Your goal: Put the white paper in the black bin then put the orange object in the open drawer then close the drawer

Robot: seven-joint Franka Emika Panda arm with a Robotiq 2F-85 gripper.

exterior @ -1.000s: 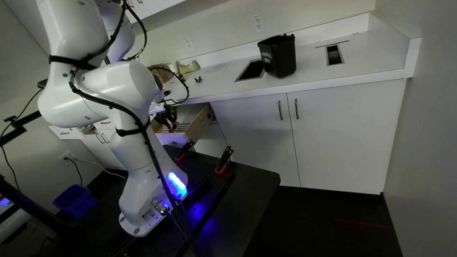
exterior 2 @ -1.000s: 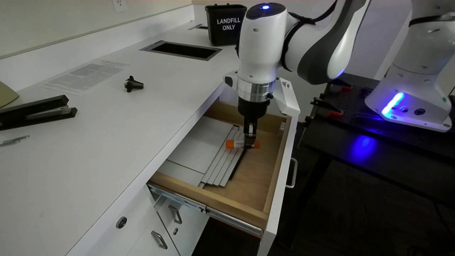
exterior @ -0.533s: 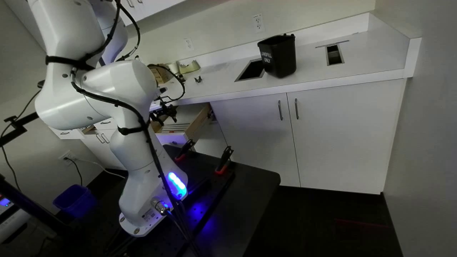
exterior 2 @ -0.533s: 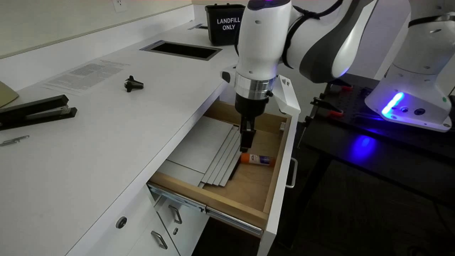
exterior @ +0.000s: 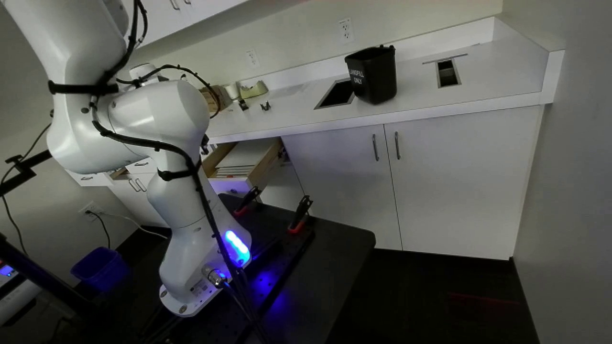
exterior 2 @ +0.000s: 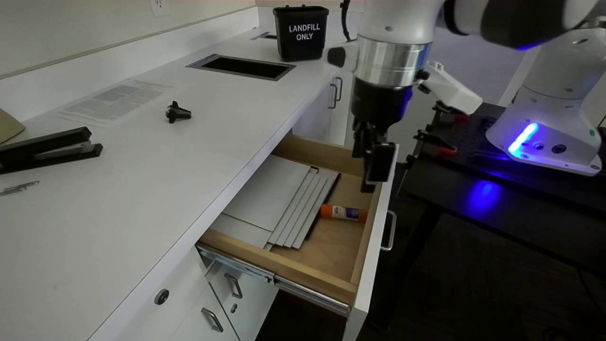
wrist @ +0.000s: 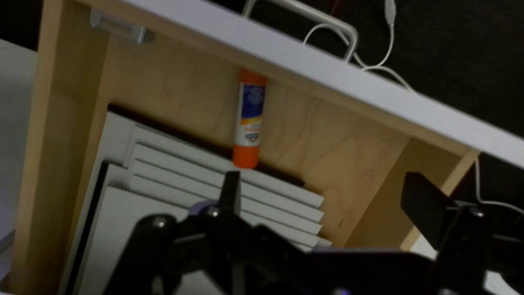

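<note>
The drawer [exterior 2: 293, 272] stands pulled out past the front edge of the tabletop [exterior 2: 142, 189]. The fingers [exterior 2: 381, 162] are spread wide with only air between them; in an exterior view they cover part of the drawer's front edge, and how high they hang above its rim I cannot tell. The glue stick [wrist: 250, 119], orange at both ends, lies on the drawer's wooden floor, apart from the fingers, one end near the front wall, the other just beside the edge of the white boards [exterior 2: 267, 189]; whether it touches either I cannot tell. Bare wood runs along both its long sides toward the side walls. The bin [exterior 2: 300, 35] stands upright on the tabletop, well apart from the drawer, just beside the rim of a dark inset [exterior 2: 246, 67], its inside too dark to read. Between the staple remover [exterior 2: 178, 112] and the tabletop's front edge lies a broad white strip
</note>
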